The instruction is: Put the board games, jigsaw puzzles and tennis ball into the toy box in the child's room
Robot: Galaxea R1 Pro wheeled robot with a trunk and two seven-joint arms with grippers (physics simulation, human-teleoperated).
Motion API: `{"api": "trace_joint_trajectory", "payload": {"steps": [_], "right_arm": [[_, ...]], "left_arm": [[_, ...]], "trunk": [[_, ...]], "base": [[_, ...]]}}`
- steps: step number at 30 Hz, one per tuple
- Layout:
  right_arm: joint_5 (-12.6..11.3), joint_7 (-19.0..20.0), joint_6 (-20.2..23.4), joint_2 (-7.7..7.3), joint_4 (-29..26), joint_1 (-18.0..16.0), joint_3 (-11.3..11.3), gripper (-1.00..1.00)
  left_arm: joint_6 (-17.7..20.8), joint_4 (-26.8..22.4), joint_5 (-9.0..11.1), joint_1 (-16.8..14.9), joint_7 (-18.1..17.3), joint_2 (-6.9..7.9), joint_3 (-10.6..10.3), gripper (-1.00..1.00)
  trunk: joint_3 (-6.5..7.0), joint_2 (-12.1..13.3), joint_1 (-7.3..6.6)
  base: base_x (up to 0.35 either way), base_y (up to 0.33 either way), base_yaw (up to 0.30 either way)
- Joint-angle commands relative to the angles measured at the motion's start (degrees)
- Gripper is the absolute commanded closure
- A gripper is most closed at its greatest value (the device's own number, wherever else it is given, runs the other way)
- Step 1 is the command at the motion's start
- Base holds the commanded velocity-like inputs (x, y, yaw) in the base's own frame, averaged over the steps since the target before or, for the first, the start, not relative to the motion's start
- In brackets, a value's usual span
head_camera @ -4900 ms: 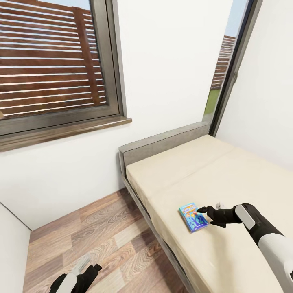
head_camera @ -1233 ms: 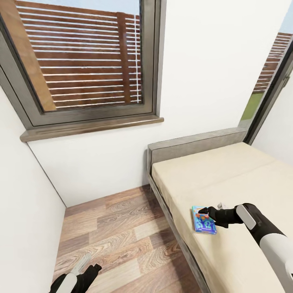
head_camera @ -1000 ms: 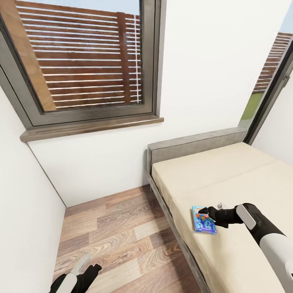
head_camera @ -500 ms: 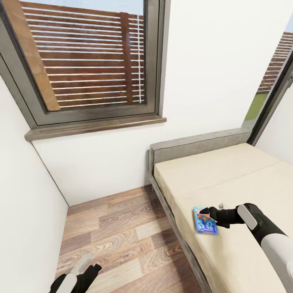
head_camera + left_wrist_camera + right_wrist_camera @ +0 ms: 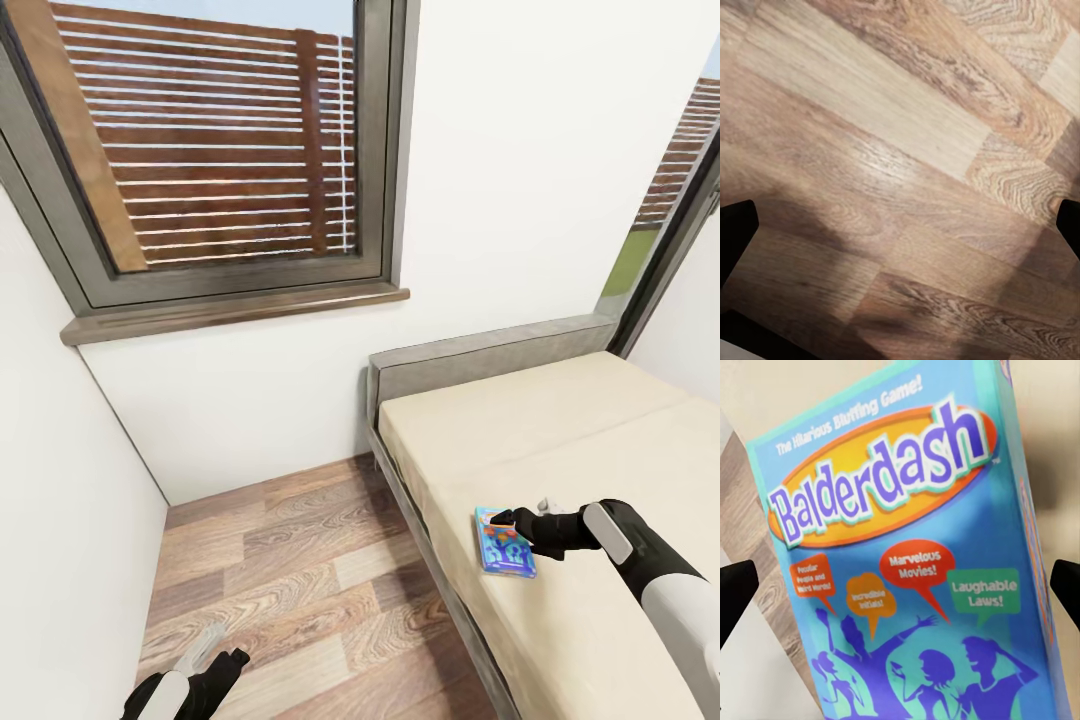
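beige bed [image 5: 560,440]: board game [image 5: 503,541] lies just under right gripper [image 5: 506,519] fingertips.

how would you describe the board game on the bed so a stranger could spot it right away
Start at the beige bed with the grey headboard, under the slatted window. Near the mattress's floor-side edge, just ahead of the right pincer, lies a flat box, the board game. It is the lone bright thing on the plain mattress: blue, with "Balderdash" across an orange oval.
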Motion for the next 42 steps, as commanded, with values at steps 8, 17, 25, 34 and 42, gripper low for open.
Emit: {"api": "trace_joint_trajectory", "payload": {"steps": [8,17,25,34,42], "right_arm": [[-0.69,0.44,0.12,1.0,0.18,0.05,0.34,-1.0],[-0.69,0.44,0.12,0.98,0.18,0.05,0.34,-1.0],[-0.7,0.44,0.12,0.93,0.18,0.05,0.34,-1.0],[-0.86,0.74,0.25,0.63,0.18,0.02,0.0,-1.0],[-1.0,0.91,0.28,0.43,0.18,0.03,-0.23,-1.0]], "left_arm": [[0.2,-0.11,0.6,-0.03,0.45,-0.01,0.04,-1.0],[0.2,-0.11,0.6,-0.03,0.45,-0.01,0.04,-1.0],[0.2,-0.11,0.6,-0.03,0.45,-0.01,0.04,-1.0],[0.2,-0.11,0.6,-0.03,0.45,-0.01,0.04,-1.0],[0.2,-0.11,0.6,-0.03,0.45,-0.01,0.04,-1.0]], "trunk": [[-0.07,-0.02,0.11],[-0.07,-0.02,0.11],[-0.07,-0.02,0.11],[-0.07,-0.02,0.11],[-0.07,-0.02,0.11]], "base": [[0.0,0.0,0.003],[0.0,0.0,0.0],[0.0,0.0,0.0],[0.0,0.0,0.0],[0.0,0.0,0.0]]}}
